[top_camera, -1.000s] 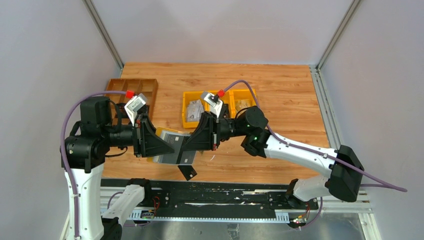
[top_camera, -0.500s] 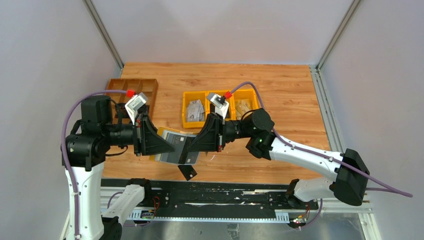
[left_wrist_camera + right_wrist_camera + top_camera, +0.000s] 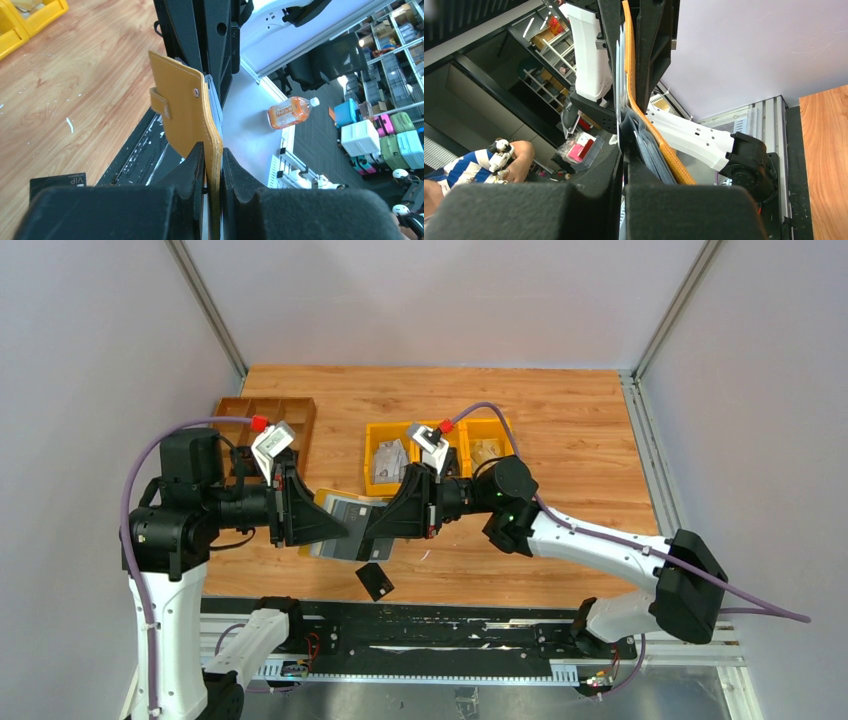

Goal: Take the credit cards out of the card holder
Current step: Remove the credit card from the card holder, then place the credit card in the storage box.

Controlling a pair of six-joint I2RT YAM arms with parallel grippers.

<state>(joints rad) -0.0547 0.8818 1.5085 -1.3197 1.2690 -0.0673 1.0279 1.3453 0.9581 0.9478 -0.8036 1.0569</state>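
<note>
Currently the card holder [image 3: 187,115] hangs on edge above the near edge of the bench [image 3: 560,420], with the left fingers [image 3: 190,172] clamped on its yellow cover. Opposite, the right fingers [image 3: 599,172] seem pinched on the credit cards [image 3: 619,75]. A pull toward the right arm, along the cards' length, should free them.

The card holder [image 3: 340,512] hangs open above the desk [image 3: 570,440], pinched between the left gripper [image 3: 335,530] and the right gripper [image 3: 372,532]. A black card [image 3: 375,582] lies flat just below it. Yellow bins [image 3: 440,426] and a brown tray [image 3: 262,405] sit further back.
</note>
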